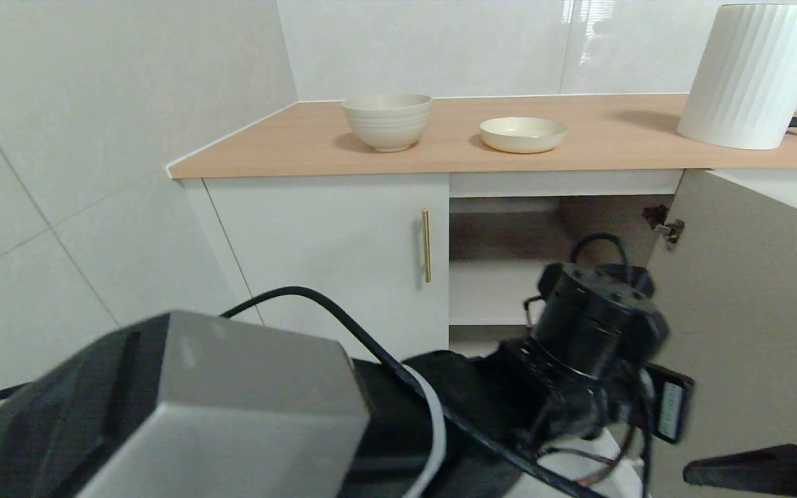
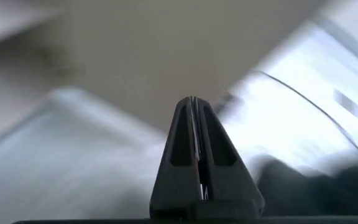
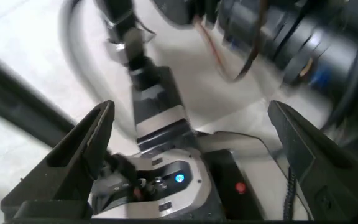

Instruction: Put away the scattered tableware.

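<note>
I saw the deep bowl point(image 1: 388, 121) and the shallow dish point(image 1: 523, 133) standing apart on the wooden tabletop point(image 1: 288, 149), with the bowl on the left. Below the dish, the cabinet door point(image 1: 751, 311) hung open, showing a shelf point(image 1: 495, 290). My left tool point(image 2: 192, 109) had its fingers pressed together. My right tool point(image 3: 188, 118) was spread wide apart, holding nothing.

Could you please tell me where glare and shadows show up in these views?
Head view: glare streaks the upper-right wall tiles; bowl and plate cast soft shadows leftward on the counter. Left wrist view: the shut left end effector is dark against a pale backdrop. Right wrist view: a blue light glows beyond the open right end effector.
</note>
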Tool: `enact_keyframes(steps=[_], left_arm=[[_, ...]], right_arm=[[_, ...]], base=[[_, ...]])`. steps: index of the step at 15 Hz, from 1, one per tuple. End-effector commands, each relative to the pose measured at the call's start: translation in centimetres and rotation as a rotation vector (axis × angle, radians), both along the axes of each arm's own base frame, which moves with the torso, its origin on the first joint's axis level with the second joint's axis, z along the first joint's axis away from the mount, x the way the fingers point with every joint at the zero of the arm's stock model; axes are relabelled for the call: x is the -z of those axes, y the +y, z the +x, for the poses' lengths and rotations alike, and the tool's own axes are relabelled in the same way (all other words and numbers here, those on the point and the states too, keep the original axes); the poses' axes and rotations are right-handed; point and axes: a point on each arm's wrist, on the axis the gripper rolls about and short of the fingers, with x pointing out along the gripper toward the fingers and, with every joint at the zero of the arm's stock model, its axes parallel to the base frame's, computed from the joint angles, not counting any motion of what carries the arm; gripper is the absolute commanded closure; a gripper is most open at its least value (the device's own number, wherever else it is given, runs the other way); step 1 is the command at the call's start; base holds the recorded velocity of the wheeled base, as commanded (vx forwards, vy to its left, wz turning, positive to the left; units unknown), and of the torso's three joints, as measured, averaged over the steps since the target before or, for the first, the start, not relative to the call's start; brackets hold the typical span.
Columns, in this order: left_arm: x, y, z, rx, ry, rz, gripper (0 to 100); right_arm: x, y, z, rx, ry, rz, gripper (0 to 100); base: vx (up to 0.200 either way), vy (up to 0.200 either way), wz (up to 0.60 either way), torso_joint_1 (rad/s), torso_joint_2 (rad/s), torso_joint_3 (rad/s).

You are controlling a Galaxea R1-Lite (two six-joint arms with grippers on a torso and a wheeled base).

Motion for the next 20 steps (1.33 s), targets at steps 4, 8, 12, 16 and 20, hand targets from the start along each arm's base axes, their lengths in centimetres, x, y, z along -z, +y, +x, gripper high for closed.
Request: enact_keyframes(steps=[4,8,12,16,20], left_arm=[[-4.1,14.6,5.8,-0.350,-0.003,0.006,100],[-5.4,20.8,5.0,-0.465,-0.010,0.010,0],[-7.0,27.6,1.6,-0.492,-0.210,-0.056,0],[-8.6,31.2,0.4,-0.440,-0.124,-0.042,0],[-8.6,31.5,-0.1,-0.440,-0.083,-0.020,0]], right_arm=[[-2.1,3.0,11.1,0.365,0.047,-0.104,0],[-3.2,3.4,17.1,0.440,0.077,-0.121,0],[-5.0,2.8,18.9,0.595,0.123,-0.198,0],[-5.1,2.6,17.0,0.776,0.084,-0.272,0],[-5.9,2.3,16.1,0.781,0.064,-0.257,0]], base=[[0.000,0.000,0.00,0.000,0.00,0.000],[0.000,0.000,0.00,0.000,0.00,0.000],[0.000,0.000,0.00,0.000,0.00,0.000],[0.000,0.000,0.00,0.000,0.00,0.000],[0.000,0.000,0.00,0.000,0.00,0.000]])
